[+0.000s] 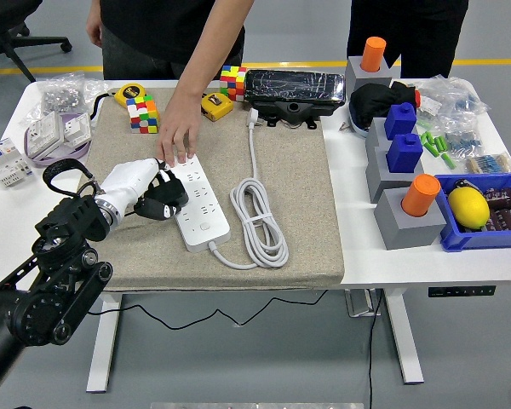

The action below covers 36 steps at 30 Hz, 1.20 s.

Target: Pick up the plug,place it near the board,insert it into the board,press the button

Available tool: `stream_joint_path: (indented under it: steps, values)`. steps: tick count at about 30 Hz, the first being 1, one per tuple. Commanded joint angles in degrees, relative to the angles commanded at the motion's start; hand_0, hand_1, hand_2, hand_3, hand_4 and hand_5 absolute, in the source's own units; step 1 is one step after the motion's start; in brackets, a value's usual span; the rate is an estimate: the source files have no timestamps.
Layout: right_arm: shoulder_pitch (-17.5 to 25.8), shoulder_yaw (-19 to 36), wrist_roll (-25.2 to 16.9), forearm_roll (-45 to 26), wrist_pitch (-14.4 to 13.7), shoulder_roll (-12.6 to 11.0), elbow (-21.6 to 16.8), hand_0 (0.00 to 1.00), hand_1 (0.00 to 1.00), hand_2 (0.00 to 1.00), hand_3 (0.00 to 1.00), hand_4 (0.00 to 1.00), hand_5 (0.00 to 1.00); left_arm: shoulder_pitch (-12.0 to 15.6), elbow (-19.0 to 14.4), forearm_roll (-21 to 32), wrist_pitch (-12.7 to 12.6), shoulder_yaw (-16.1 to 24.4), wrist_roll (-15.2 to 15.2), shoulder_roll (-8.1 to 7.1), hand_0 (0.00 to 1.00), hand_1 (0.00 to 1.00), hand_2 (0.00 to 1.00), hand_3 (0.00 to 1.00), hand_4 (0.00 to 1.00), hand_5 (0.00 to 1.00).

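A white power strip (199,204) lies on the beige mat (289,187), its white cable (260,223) coiled to its right. The cable runs to the far side, where the white plug (253,116) lies loose by a black device. My left hand (159,196), white-backed with black fingers, sits against the strip's left edge. Its fingers are curled, and they hold the plug of a black cable. A person's hand (177,135) presses down on the strip's far end.
Rubik's cubes (141,112), tape measures (216,105) and the black device (294,89) line the mat's far edge. Grey blocks with orange and blue pegs (404,200) and a blue bin holding a lemon (469,207) stand at the right. Sockets and bags (55,128) lie at the left.
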<state>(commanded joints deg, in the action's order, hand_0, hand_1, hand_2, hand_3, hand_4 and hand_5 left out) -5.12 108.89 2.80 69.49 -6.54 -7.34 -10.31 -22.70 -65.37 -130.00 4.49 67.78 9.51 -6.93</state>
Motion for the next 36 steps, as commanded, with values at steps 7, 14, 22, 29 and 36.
stream_joint_path:
  steps: [7,14,22,29,36]
  values:
    - [0.0,0.3,-0.1,0.1,0.0,0.1,0.0,0.777,0.717,0.717,0.747,0.998,0.933,-0.5,0.0,0.0,0.0,0.1,-0.1,-0.27,0.24,0.098,0.23,0.504,0.71,0.015]
    - [-0.1,0.6,0.0,0.4,0.1,0.0,0.0,0.777,0.718,0.717,0.747,0.998,0.932,-1.3,-0.3,0.0,0.5,-0.2,-0.3,-0.93,0.241,0.094,0.228,0.501,0.703,0.004]
    - [-0.4,1.0,0.0,0.5,0.1,0.0,0.0,0.778,0.718,0.717,0.747,0.998,0.933,-2.6,-5.6,0.0,2.8,0.6,-0.5,-2.99,0.243,0.09,0.229,0.497,0.7,0.016]
    - [-0.3,1.3,0.0,0.6,0.1,0.2,0.0,0.779,0.718,0.717,0.747,0.998,0.933,-3.3,-16.0,0.0,3.6,5.1,-0.6,-4.26,0.243,0.09,0.231,0.499,0.702,0.018]
    - [-0.3,1.3,0.0,0.8,0.0,0.1,0.0,0.779,0.718,0.717,0.747,0.998,0.933,-3.1,-17.5,0.0,4.1,8.0,-0.7,-5.13,0.243,0.093,0.23,0.499,0.702,0.021]
